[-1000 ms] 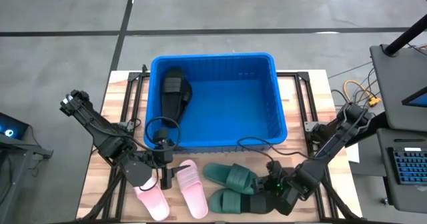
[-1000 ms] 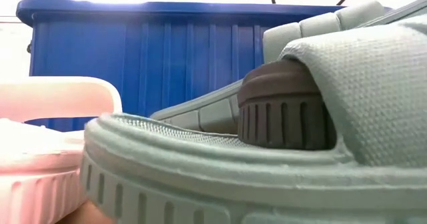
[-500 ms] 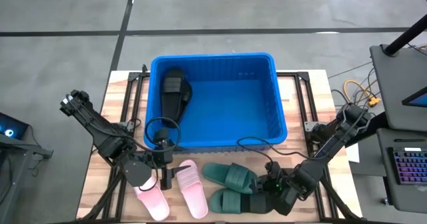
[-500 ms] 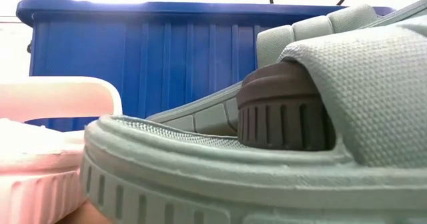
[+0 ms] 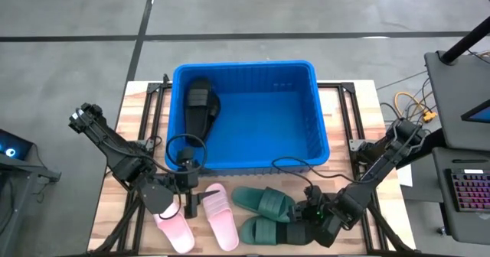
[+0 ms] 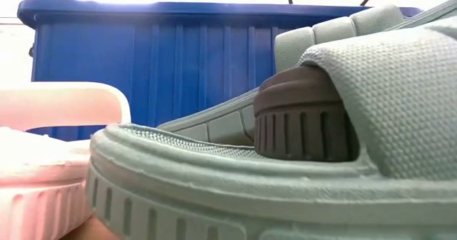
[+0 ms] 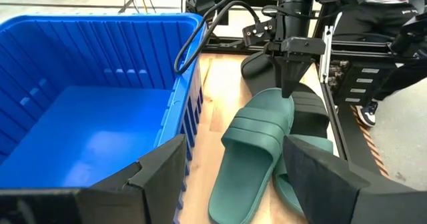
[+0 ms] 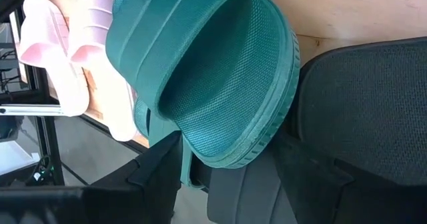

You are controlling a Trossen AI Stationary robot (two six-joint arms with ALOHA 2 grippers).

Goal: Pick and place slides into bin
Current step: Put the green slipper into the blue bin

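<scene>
Big blue ribbed plastic bin point(image 5: 321, 127) holds one black rubber slide point(image 5: 200, 104). Near its front wall, on table: pink pair point(image 5: 218, 216), green pair point(image 5: 264, 203), another black slide point(image 7: 308, 109). Right gripper point(image 5: 308, 228) low over green toe, fingers spread, nothing held. Left gripper point(image 5: 187, 201) by pink pair, wide, empty.

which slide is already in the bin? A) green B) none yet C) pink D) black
D: the high view shows one black slide lying inside the blue bin along its left wall, while the pink pair and the green pair lie on the table in front.

- I saw one black slide point(image 5: 200, 106) lying in the blue bin point(image 5: 321, 135).
- Two pink slides point(image 5: 200, 217) and two green slides point(image 5: 265, 202) lay side by side before it.
</scene>
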